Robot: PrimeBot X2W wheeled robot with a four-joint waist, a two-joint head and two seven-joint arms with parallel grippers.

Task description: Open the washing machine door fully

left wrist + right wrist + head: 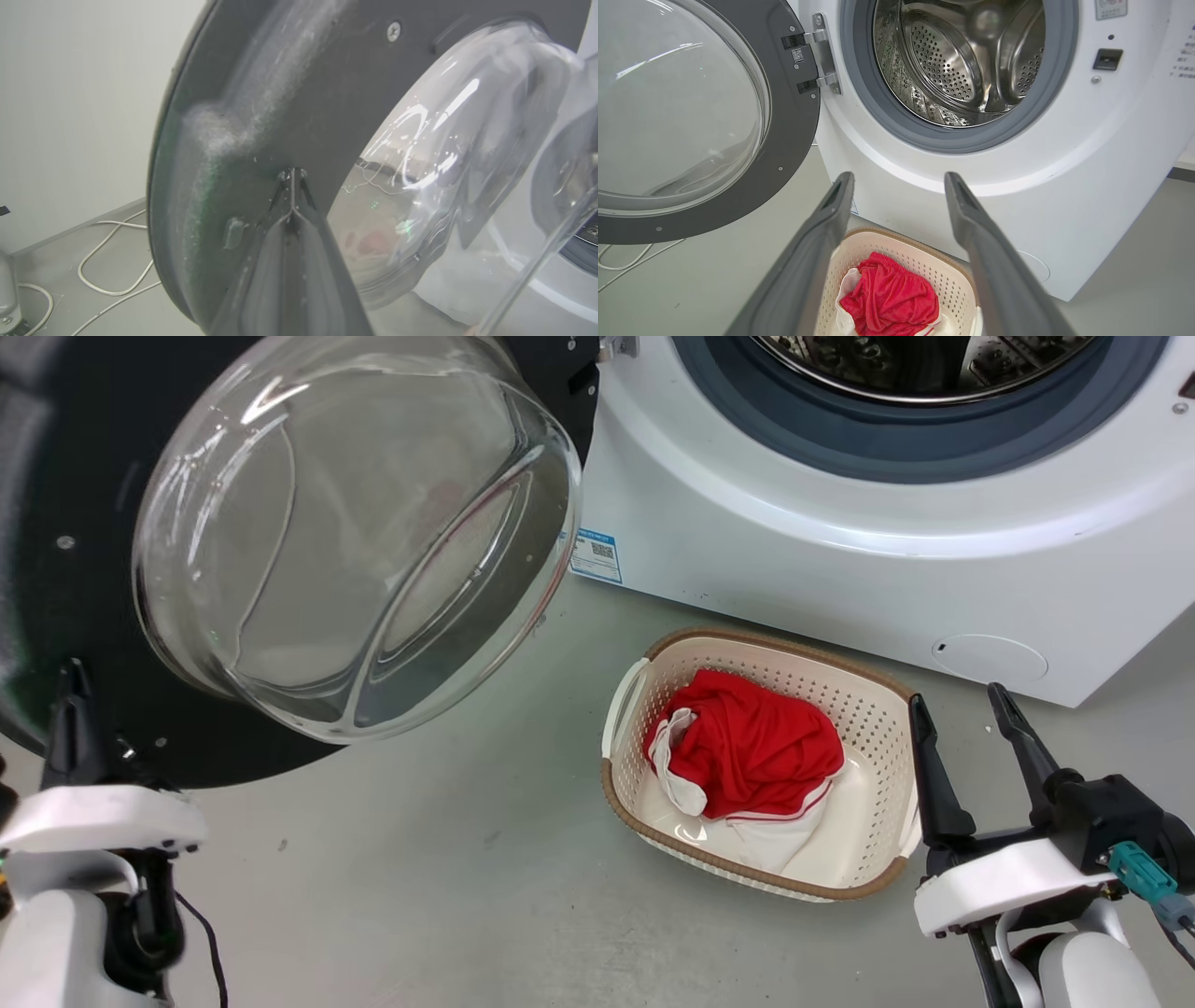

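Round black-rimmed, glass-domed washing machine door (794, 121) stands wide at 9 o'clock of the white boxy washing machine (1064, 163). The left claw (292, 175), fingers together, noses its inner face (probably to push). The right claw (899, 177) is spread and empty.

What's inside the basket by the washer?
A red garment with white trim, bunched in the cream basket. Anything beneath the cloth is covered, so I can't tell.

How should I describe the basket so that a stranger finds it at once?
Find the big white washer. On the grey floor just before it stands the basket. It is cream, perforated, brown-rimmed, and holds a red cloth.
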